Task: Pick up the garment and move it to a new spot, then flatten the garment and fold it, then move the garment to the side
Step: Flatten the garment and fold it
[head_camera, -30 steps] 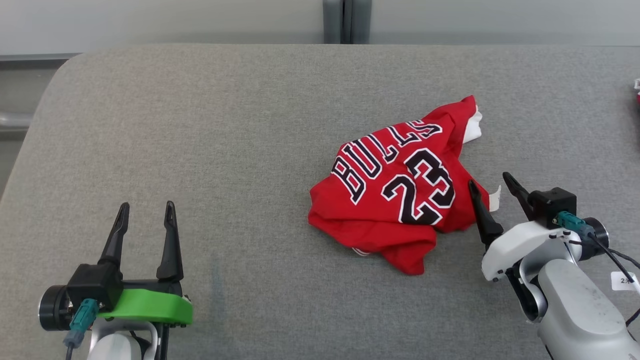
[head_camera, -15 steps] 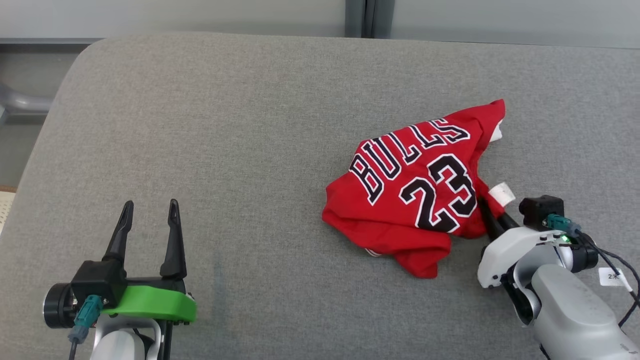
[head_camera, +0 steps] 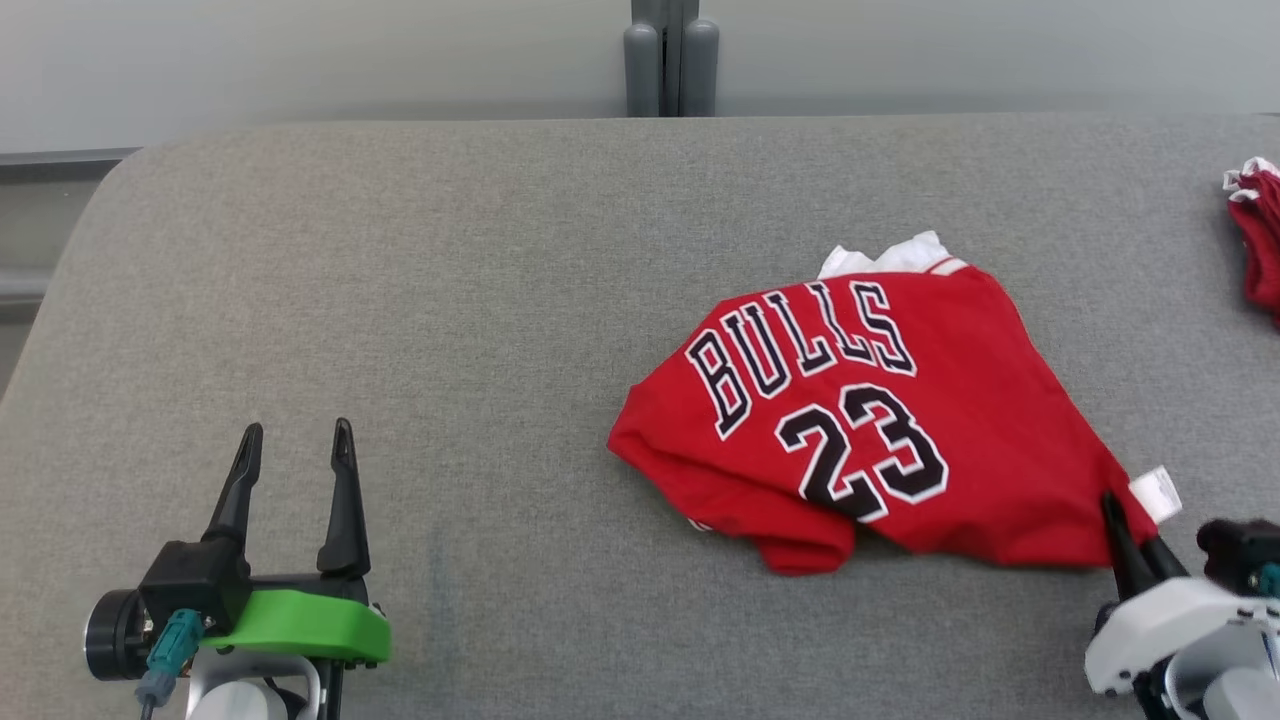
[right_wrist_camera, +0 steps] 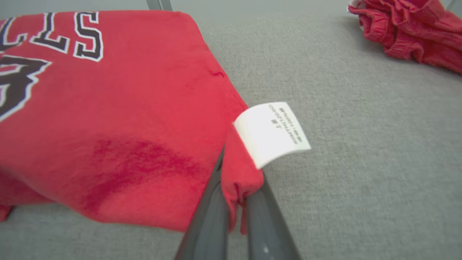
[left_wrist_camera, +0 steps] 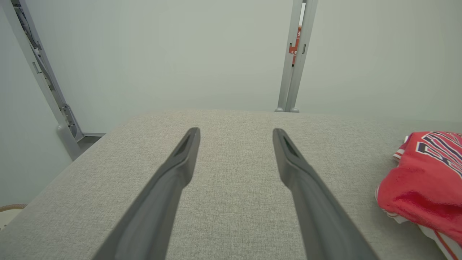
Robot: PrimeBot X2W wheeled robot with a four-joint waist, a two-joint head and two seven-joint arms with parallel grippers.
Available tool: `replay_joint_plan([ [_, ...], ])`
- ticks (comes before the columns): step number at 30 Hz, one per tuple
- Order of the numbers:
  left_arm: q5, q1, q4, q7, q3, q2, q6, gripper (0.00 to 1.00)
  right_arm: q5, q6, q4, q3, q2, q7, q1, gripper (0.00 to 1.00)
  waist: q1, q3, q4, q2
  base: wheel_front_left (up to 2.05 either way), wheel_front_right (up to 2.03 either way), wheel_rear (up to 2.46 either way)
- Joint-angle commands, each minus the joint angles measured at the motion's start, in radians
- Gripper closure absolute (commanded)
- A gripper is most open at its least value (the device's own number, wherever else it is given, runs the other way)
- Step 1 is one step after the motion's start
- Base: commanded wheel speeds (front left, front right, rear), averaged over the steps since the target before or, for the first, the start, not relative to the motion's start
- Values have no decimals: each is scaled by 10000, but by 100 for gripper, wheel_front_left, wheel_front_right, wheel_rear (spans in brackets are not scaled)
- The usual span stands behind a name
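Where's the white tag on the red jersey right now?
Head view, lower right: the white tag sticks out of the red jersey corner pinched by the right end effector.

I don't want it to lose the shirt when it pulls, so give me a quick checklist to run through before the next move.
1. Right claw shut on a corner of the red "Bulls 23" cloth jersey, beside its white label: ok.
2. Single layer pinched: cannot tell.
3. Left claw open, apart from the jersey: ok.
4. Jersey flat on the grey fabric table: not ok, lower left edge bunched.
5. Crumpled red garment at far right, apart from the jersey: ok.
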Motion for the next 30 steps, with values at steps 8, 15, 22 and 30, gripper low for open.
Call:
replay_joint_plan([
  [8,-132,127,-25,-31,-31,18,69,0,6,-18,-1002,-636,139,388,1693,0,0,110,-207,-1,0,0,0],
  [15,-106,-71,20,-29,-169,18,74,0,-601,-17,-2083,-703,23,546,946,0,0,143,-97,-1,0,0,0],
  [22,-192,-309,8,-31,-410,19,124,0,-1048,-17,-2361,-120,-458,1246,-902,0,0,461,345,-1,0,0,0],
  [30,-325,-711,79,-29,-864,17,219,0,-932,-18,-1051,491,-947,1871,-3152,0,0,944,1179,-1,0,0,0],
])
